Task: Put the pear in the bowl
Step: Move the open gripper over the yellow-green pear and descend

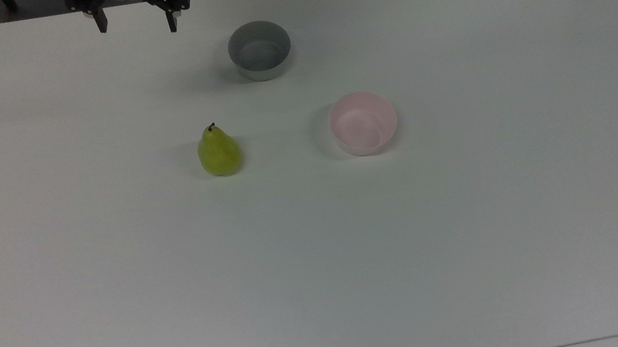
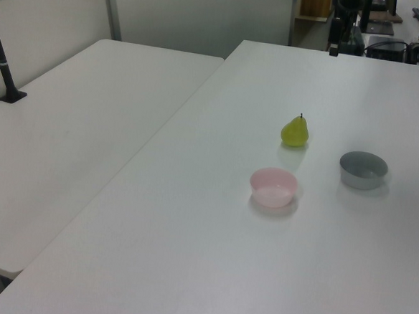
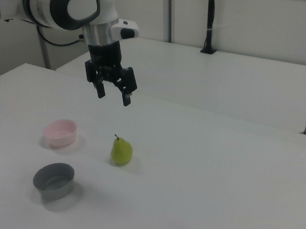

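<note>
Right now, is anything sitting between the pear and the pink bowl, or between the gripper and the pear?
Nothing visible. Bare table lies between the pear and the pink bowl. The grey bowl sits off to one side, clear of that line. The open gripper hangs in the air above the table, with open space between it and the pear.

Yellow-green pear [image 3: 121, 151], upright, stem up, below the raised gripper [image 3: 114, 94]; empty pale pink bowl [image 3: 60, 132] beside it, apart.
</note>
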Robot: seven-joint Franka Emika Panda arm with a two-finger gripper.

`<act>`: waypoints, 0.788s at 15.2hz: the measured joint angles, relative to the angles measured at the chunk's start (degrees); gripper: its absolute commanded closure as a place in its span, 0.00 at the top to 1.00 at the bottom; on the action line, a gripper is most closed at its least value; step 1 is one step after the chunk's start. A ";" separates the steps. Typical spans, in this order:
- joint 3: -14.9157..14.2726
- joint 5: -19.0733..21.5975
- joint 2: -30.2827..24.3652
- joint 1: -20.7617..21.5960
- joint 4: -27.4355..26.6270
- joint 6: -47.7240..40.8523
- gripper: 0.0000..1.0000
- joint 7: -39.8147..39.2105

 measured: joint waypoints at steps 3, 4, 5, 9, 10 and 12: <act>0.02 0.00 0.18 0.11 -0.29 -1.00 1.00 -0.01; 0.06 0.00 0.61 0.16 -0.48 -1.12 1.00 -0.01; 0.06 0.00 0.99 0.17 -0.55 -1.12 1.00 -0.01; 0.13 0.01 1.92 0.52 -0.54 -1.12 1.00 -0.01; 0.15 0.02 2.05 0.93 -0.54 -1.12 1.00 -0.01; 0.21 0.04 3.10 1.80 -0.40 -1.08 1.00 -0.01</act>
